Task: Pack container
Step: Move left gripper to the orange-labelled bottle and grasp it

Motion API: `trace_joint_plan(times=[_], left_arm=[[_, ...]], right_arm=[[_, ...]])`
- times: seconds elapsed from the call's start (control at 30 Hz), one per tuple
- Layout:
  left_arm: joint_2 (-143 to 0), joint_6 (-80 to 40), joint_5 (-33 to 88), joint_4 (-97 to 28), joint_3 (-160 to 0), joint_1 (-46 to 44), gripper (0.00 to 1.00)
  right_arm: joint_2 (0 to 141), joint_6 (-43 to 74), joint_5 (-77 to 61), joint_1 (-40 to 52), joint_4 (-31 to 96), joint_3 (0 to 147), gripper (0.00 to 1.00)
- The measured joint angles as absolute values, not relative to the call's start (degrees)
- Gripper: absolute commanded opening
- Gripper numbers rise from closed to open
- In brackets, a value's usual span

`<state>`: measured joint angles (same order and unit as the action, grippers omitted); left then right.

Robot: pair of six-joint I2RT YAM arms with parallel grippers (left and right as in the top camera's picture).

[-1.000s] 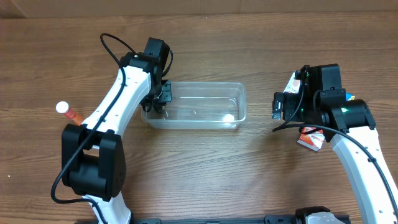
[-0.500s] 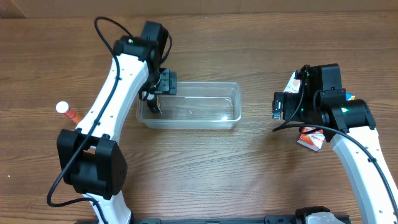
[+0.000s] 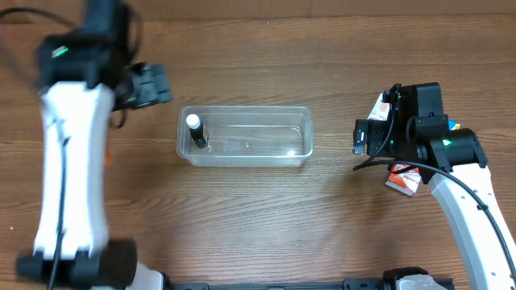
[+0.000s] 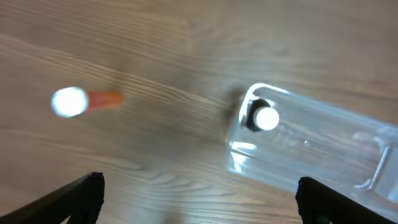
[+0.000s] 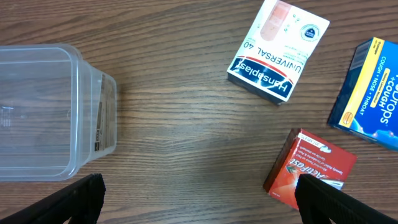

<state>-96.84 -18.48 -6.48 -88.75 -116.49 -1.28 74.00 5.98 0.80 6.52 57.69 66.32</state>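
Note:
The clear container [image 3: 258,142] lies mid-table. Inside its left end stands a small dark bottle with a white cap [image 3: 193,122]. My left gripper [image 3: 158,84] hangs open and empty, up and left of the container, blurred by motion. In the left wrist view the container [image 4: 329,152] and the capped bottle [image 4: 267,118] sit to the right, with an orange bottle with a white cap [image 4: 78,101] lying on the wood to the left. My right gripper [image 3: 360,137] is open and empty, right of the container [image 5: 43,93].
Beside the right arm lie a white Hansaplast box [image 5: 278,50], a blue throat-drops box [image 5: 373,93] and a red box [image 5: 311,168]. The left arm covers most of the orange bottle in the overhead view. Bare wood lies in front of the container.
My left gripper opened and let go of the small bottle, which now stands in the container's left end. The left arm then swung up and to the left. The right arm has not moved.

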Motion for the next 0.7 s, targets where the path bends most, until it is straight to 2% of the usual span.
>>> trace_joint_plan(times=[0.17,0.3,0.43,0.63,0.7], left_arm=[[-79.7,-20.9,-10.0,-87.1,-107.4,-0.5,1.00],[-71.6,-21.7,-11.5,-80.4,-94.8,4.6,1.00],[-74.0,-20.6,-9.4,-74.5,-87.8,13.0,1.00],[-89.4,-17.8,-2.7,-68.5,-86.4,25.4,1.00],[-93.1,-17.0,-1.2,-66.8,-86.2,26.6,1.00]], right_arm=[[74.0,6.0,0.8,6.5,57.7,66.3,1.00],[74.0,6.0,0.8,6.5,57.7,66.3,1.00],[74.0,6.0,0.8,6.5,57.7,66.3,1.00],[74.0,5.9,0.8,6.5,57.7,66.3,1.00],[74.0,6.0,0.8,6.5,57.7,66.3,1.00]])
